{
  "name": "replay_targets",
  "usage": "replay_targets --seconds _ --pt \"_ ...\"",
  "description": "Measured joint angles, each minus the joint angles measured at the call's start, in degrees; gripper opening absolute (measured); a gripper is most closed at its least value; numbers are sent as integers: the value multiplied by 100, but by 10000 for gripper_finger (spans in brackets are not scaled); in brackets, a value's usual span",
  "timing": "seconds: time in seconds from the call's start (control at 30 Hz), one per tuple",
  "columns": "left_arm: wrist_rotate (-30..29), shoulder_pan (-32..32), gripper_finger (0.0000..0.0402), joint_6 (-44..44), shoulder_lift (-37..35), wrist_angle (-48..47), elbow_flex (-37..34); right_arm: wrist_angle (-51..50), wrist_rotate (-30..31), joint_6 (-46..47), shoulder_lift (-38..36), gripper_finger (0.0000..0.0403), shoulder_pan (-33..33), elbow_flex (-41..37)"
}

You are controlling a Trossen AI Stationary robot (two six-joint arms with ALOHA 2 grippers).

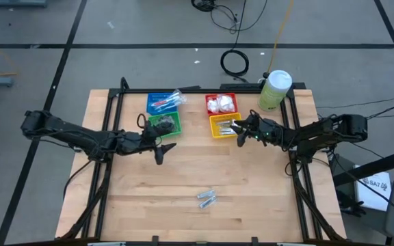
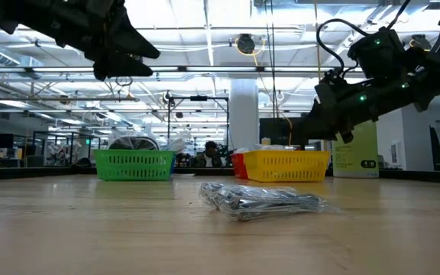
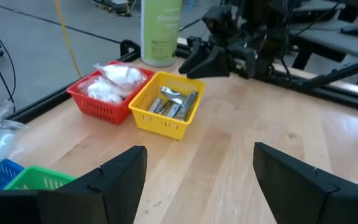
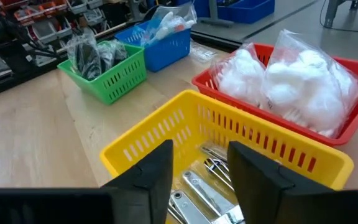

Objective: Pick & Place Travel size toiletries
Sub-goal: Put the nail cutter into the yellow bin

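Tubes (image 1: pixel 206 198) lie bagged at lower centre, long axis slanting across the table, well below both my grippers, my left (image 1: pixel 160 154) empty with jaws apart slightly nearer than my right (image 1: pixel 239 134), parted over the yellow basket (image 1: pixel 219 130).

Four small baskets (image 1: pixel 164 102), one pale-green canister (image 1: pixel 274 91), one wrapped bundle of silver tubes (image 1: pixel 206 198) on the table (image 1: pixel 252 198)

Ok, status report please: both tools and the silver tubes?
Right tool open over yellow basket, empty. Left tool open, empty. Silver tubes still on table. Nothing blocking.
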Motion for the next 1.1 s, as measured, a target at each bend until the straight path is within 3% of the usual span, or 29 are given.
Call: replay_targets --seconds 0.27,0.47,0.6,0.87,1.1 --pt "19 0 290 -351 343 334 0 375 -53 -2 0 171 61 0" --pt "1111 -38 289 -594 1104 1060 33 476 -60 -61 0 167 127 0" --pt "1341 -226 289 -561 1844 1035 455 472 -51 -61 0 165 127 0" --pt "2391 -731 289 524 3559 -228 2093 487 -49 -61 0 165 127 0" --pt "2627 -747 289 735 4496 -2743 3889 470 -49 -60 0 166 127 0"
